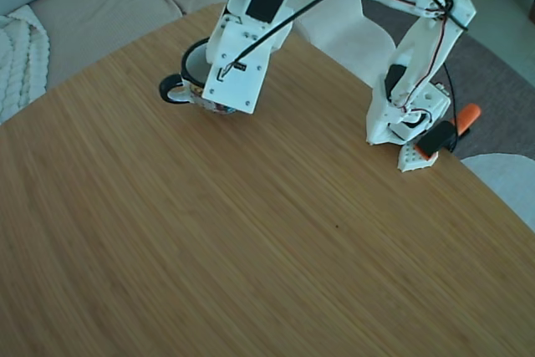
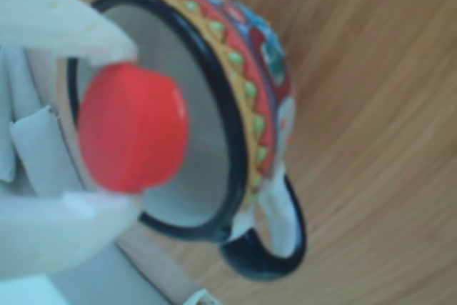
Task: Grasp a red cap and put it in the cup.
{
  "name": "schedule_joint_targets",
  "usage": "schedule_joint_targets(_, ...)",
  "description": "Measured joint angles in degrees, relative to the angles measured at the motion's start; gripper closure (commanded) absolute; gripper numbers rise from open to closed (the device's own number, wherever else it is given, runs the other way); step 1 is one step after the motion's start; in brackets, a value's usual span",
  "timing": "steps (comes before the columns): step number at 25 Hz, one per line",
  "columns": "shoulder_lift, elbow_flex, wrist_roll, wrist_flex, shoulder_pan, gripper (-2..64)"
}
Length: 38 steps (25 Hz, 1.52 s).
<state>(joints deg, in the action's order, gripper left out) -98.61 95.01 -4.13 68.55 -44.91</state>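
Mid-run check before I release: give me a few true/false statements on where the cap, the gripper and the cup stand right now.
1. The gripper is shut on the red cap. True: in the other view a white finger presses on it from above and from below.
2. The red cap lies on the table. False: it is held up in front of the mouth of the cup.
3. The cup's handle is black. True.
4. The cup already holds another cap. False: the part of its pale inside that shows is bare.
5. In the fixed view the cup stands clear of the arm. False: the arm's white gripper body covers most of it.
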Motion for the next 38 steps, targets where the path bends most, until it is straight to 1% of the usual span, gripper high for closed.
schedule_joint_targets(3,-0.79,4.39,0.00,-3.16,-0.79,47.6)
schedule_joint_targets(6,-1.67,5.98,0.00,-4.48,-0.26,47.6)
schedule_joint_targets(20,-1.67,5.98,0.00,-4.48,-0.26,48.0)
schedule_joint_targets(31,-1.67,-3.25,0.00,-4.48,-0.44,47.8)
schedule_joint_targets(38,-1.41,-3.87,0.00,-4.48,-5.27,47.6)
